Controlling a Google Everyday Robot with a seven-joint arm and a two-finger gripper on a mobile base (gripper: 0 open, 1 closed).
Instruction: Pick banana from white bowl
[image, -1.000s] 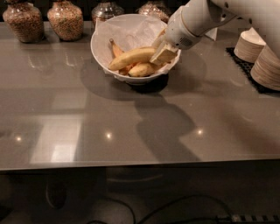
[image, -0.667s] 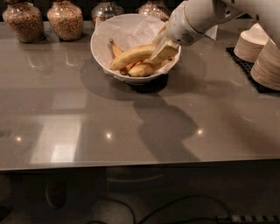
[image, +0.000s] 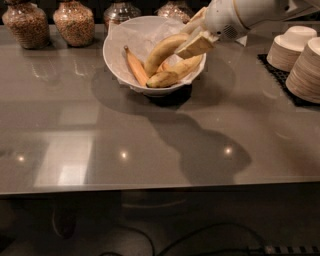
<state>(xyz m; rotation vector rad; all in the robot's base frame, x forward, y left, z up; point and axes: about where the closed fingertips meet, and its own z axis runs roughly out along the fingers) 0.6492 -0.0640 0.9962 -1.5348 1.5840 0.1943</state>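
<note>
glossy tabletop (image: 150, 150), paper-lined white bowl (image: 113, 61), smooth gripper (image: 192, 34) above it clasping banana (image: 162, 50)

Kitchen cntr (image: 125, 130) — food jars (image: 74, 22), bowl stacks (image: 295, 47).

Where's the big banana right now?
Upper centre of the camera view, over the white bowl: the banana tilts up into the end effector at the bowl's right rim, beside the thin orange banana.

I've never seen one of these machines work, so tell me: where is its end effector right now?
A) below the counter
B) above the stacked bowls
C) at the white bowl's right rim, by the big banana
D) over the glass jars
C: the end effector is at the right rim of the white bowl, meeting the upper end of the banana.
</note>
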